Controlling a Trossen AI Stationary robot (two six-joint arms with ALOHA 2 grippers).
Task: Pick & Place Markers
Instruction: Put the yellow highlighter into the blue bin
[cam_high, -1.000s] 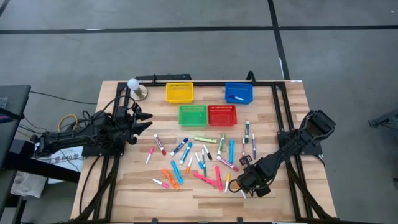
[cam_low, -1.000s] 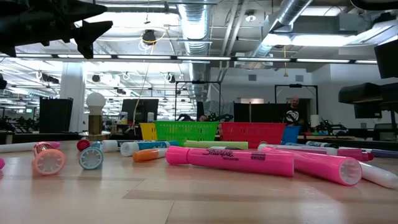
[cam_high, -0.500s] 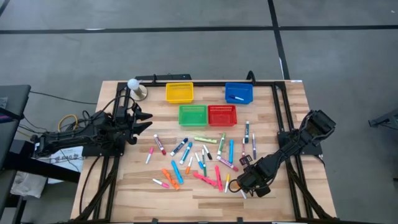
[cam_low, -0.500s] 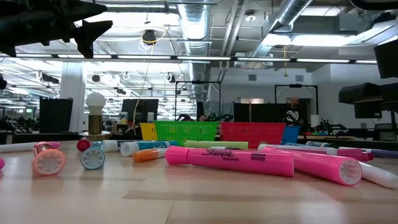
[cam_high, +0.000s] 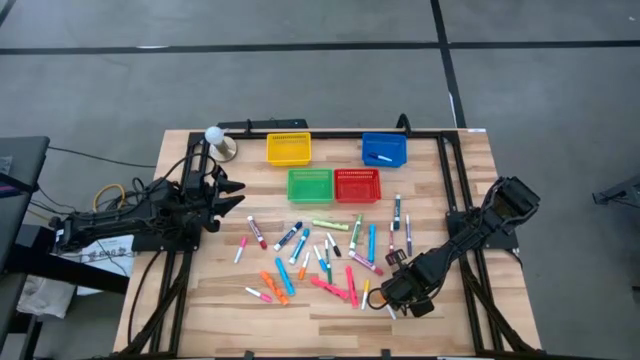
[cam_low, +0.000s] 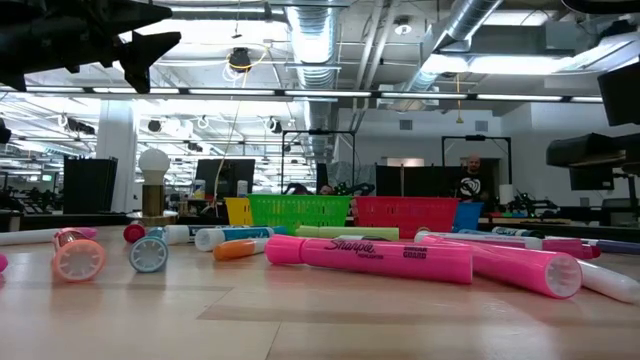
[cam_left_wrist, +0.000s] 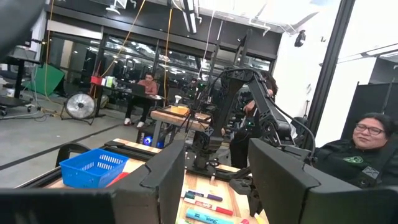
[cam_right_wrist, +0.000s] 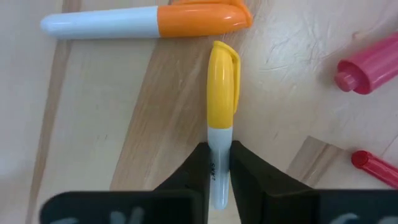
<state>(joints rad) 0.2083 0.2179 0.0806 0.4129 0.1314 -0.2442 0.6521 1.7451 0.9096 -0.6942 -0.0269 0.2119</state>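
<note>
Dozens of markers (cam_high: 330, 255) scattered mid-frame on the table (cam_high: 200, 300), right gripper (cam_high: 388, 297) low at their lower-right edge, only the right wrist view revealing fingers (cam_right_wrist: 189, 177) clamped on a yellow-capped marker (cam_right_wrist: 221, 118), left gripper (cam_high: 232, 195) at left, fingers apart, empty.

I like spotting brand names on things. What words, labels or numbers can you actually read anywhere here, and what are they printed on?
"Sharpie": on the big pink marker lying nearest in the low view.
A second, smaller line of print on that barrel: too small to read.
Dark print on the white barrel of the yellow-capped marker between the right gripper fingers: too blurred to read.
Nothing else is legible.
</note>
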